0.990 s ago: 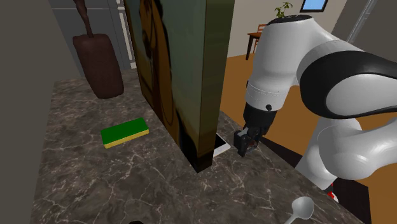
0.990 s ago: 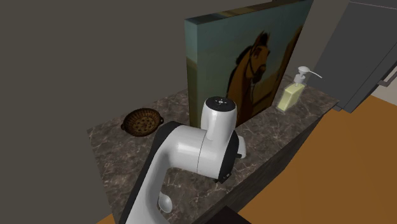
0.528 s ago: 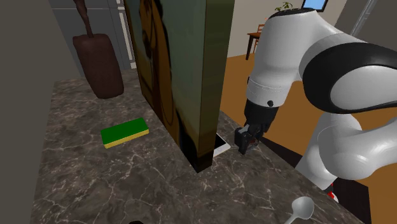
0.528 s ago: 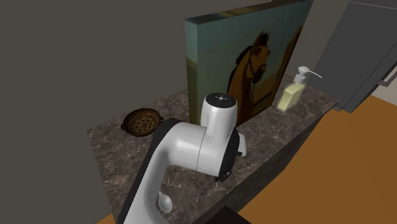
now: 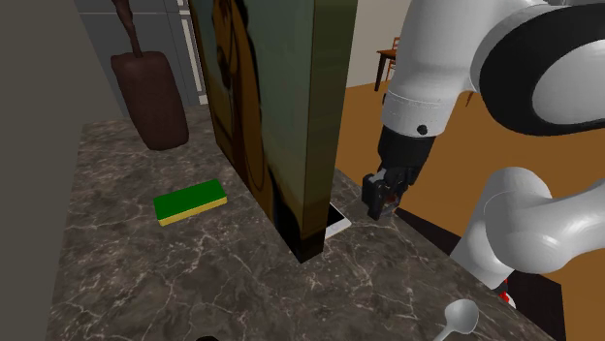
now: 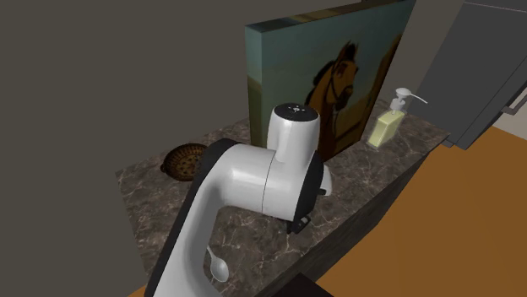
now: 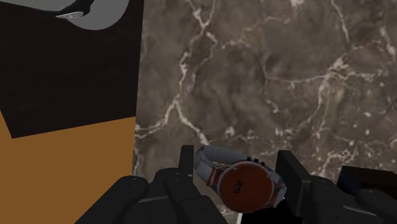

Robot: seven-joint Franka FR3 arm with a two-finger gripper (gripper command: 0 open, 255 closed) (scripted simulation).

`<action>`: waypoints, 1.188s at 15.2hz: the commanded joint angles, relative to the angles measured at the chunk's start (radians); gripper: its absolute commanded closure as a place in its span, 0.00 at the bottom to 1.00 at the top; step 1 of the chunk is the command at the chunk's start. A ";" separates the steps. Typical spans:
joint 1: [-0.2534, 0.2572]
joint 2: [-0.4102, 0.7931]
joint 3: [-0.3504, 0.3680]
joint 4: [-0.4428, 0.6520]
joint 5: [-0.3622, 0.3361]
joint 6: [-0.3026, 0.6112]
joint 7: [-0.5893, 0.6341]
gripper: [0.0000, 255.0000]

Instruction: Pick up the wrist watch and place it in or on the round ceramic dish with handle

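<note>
Gripper [image 7: 236,167] is clamped on the wrist watch [image 7: 245,186], held between its fingers above the marble counter [image 7: 267,76], so the pickup looks done; the carry to the brown round dish [image 6: 180,159], well away from the gripper, is left.

Shoulder cam sits close by the horse canvas [image 5: 281,107], looking along its narrow edge, w/ marble counter [image 5: 145,262] on both sides of it. 2nd ext. cam is higher & farther off, facing the canvas's painted front from behind the arm [image 6: 253,181]. Wrist cam looks along the gripper [image 7: 236,158], down at the counter, v. close. Both ext. views share canvas, counter & spoon [image 5: 456,318].
</note>
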 commanded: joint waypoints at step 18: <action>-0.031 0.178 0.114 0.304 0.037 -0.090 0.141 1.00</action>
